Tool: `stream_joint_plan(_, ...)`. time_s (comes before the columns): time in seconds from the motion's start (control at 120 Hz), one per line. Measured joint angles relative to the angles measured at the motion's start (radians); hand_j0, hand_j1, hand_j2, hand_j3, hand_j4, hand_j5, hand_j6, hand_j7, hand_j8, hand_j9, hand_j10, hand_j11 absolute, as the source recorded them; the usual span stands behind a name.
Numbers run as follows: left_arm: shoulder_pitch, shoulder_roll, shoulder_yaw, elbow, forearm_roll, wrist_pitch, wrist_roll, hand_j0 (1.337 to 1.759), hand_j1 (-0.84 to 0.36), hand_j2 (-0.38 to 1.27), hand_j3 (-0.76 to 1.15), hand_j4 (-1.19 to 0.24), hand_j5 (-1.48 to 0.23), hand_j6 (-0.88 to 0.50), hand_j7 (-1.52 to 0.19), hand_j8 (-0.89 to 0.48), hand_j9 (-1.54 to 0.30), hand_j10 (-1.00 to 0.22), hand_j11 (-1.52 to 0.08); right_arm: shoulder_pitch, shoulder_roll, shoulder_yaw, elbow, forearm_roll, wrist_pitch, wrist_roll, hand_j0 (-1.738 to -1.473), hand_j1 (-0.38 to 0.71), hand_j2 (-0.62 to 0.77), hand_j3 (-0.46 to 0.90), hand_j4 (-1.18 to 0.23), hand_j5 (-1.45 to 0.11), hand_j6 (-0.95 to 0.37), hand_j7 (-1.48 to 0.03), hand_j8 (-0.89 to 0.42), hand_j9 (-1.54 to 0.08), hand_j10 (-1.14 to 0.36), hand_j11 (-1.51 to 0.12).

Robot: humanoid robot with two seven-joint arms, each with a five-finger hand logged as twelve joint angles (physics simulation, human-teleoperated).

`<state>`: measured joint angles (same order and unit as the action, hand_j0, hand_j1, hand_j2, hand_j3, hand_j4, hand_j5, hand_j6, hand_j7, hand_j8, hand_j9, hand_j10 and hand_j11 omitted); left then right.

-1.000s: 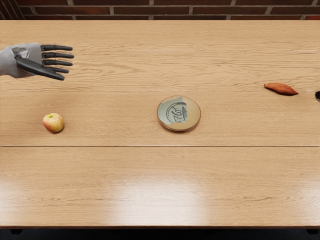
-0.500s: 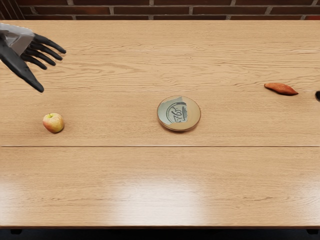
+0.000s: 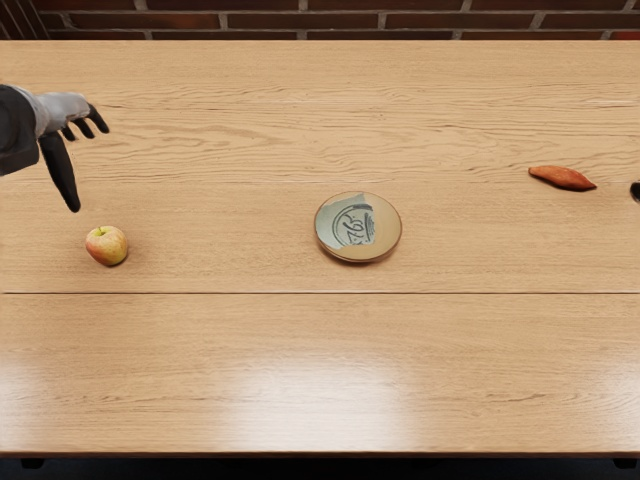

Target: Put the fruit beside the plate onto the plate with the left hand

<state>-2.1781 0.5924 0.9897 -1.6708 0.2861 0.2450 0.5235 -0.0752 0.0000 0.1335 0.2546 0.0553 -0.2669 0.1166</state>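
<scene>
Desk (image 3: 320,380): light wood planks. A seam runs left to right across it, with a glare patch on the near half.

Apple (image 3: 107,245): yellow-red, sitting on the desk just past the seam and close to the left edge. Stem end faces up. Nothing is touching it. It's not on the plate and is well apart from it.

Plate (image 3: 385,247): small and round with a dark pattern in the well. It lies flat around the middle of the desk, slightly right of centre, and nothing is on it.

Sweet potato (image 3: 562,178): orange-brown, lying on its side near the right edge, a bit farther back than the plate and well apart from it.

Right hand (image 3: 636,191): only a dark sliver shows at the right edge, just beside the sweet potato. Can't tell its state.

Left hand (image 3: 60,112): comes in at the left edge, beyond the apple and toward the far-left corner. It's released, with fingers (image 3: 97,118) spread toward the right and the thumb pointing down toward the near side. It grasps nothing and is clear of the apple, with a gap between thumb tip and fruit.

Brick wall (image 3: 330,18): runs along behind the far edge.
</scene>
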Motion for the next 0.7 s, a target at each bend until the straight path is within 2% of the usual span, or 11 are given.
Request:
stream_joint_plan(0.092, -0.003, -0.076, 0.040, -0.002, 0.000, 0.025, 0.024, 1.658, 0.05, 0.05, 0.00, -0.25, -0.32, -0.25, -0.32, -0.25, -0.32, -0.25, -0.32, 0.000, 0.000, 0.000, 0.000, 0.000, 0.000, 0.000, -1.658, -0.31, -0.01, 0.00, -0.03, -0.05, -0.03, -0.05, -0.03, -0.05, -0.03, -0.05)
stream_joint_plan(0.2, 0.006, -0.132, 0.072, -0.001, -0.005, 0.036, 0.034, 1.658, 0.05, 0.05, 0.00, -0.25, -0.32, -0.25, -0.32, -0.25, -0.32, -0.25, -0.32, 0.000, 0.000, 0.000, 0.000, 0.000, 0.000, 0.000, -1.658, -0.31, -0.01, 0.00, -0.03, -0.05, -0.03, -0.05, -0.03, -0.05, -0.03, -0.05)
stream_joint_plan(0.408, 0.099, -0.219, 0.082, 0.029, -0.013, 0.042, 0.033, 1.658, 0.05, 0.05, 0.00, -0.25, -0.32, -0.25, -0.32, -0.25, -0.32, -0.25, -0.32, 0.000, 0.000, 0.000, 0.000, 0.000, 0.000, 0.000, -1.658, -0.31, -0.01, 0.00, -0.03, -0.05, -0.03, -0.05, -0.03, -0.05, -0.03, -0.05)
stream_joint_plan(0.7, 0.231, -0.307, 0.068, 0.144, -0.008, 0.040, -0.029, 1.658, 0.05, 0.05, 0.00, -0.25, -0.32, -0.25, -0.32, -0.25, -0.32, -0.25, -0.32, 0.000, 0.000, 0.000, 0.000, 0.000, 0.000, 0.000, -1.658, -0.31, -0.01, 0.00, -0.03, -0.05, -0.03, -0.05, -0.03, -0.05, -0.03, -0.05)
